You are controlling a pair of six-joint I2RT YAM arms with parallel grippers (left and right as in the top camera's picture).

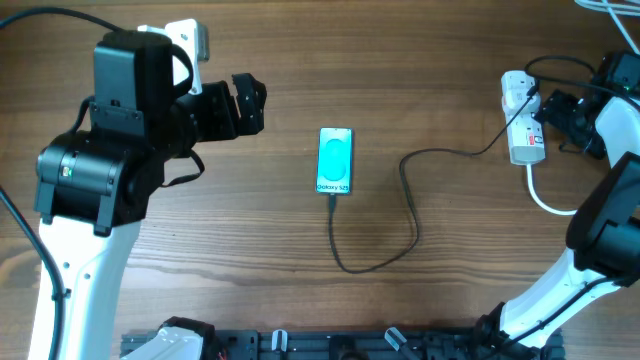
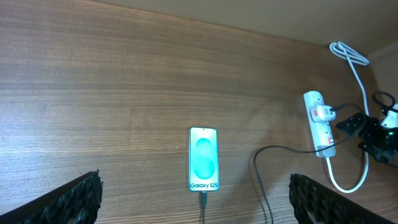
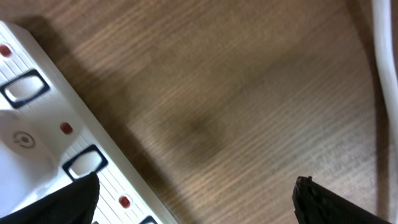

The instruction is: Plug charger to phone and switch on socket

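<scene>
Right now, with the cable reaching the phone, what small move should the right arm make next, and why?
Probably ease the right end effector toward the socket and press the switch beside its finger. The charger seems to meet the bottom edge of the phone, and the open end effector hangs just by the strip.

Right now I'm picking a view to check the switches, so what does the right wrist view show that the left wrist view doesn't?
Only the right wrist view shows the rocker switches and red markers on the socket close up. Only the left wrist view shows the phone, the charger reaching its lower edge, and the socket's full length. Both show the socket lying on the wooden table.
</scene>
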